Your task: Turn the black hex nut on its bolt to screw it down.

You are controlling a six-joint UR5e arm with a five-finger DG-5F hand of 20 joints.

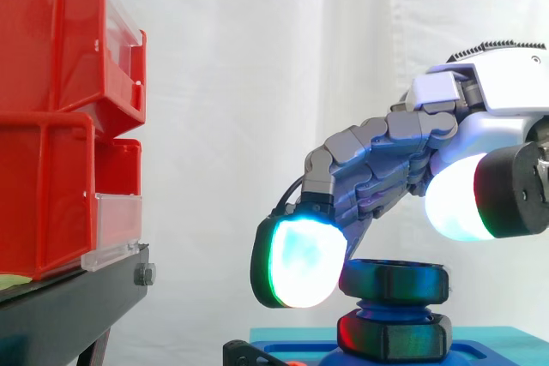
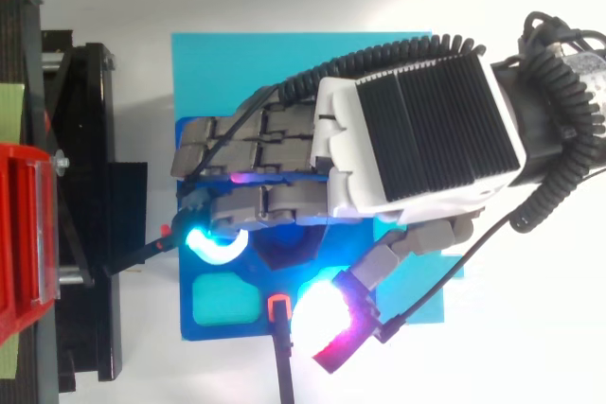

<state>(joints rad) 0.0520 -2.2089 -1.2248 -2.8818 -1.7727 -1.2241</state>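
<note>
The black hex nut (image 1: 395,280) sits high on its bolt (image 1: 388,308), above a second black hex piece (image 1: 395,338) at the bolt's foot on the blue fixture plate (image 2: 194,321). My hand (image 1: 502,83) reaches in from the right and arches over the nut (image 2: 287,251). Its fingers are curled down round the nut's left side, one glowing pad (image 1: 296,263) right against that side. The thumb pad (image 1: 455,199) glows white above and in front of the nut's right edge, not touching it.
The fixture plate lies on a cyan mat (image 2: 237,73). Stacked red bins (image 1: 51,126) stand on a black stand (image 1: 69,306) at the left, a short gap from the fingertips. A rigid black arm with a red-orange tip reaches over the plate's near edge.
</note>
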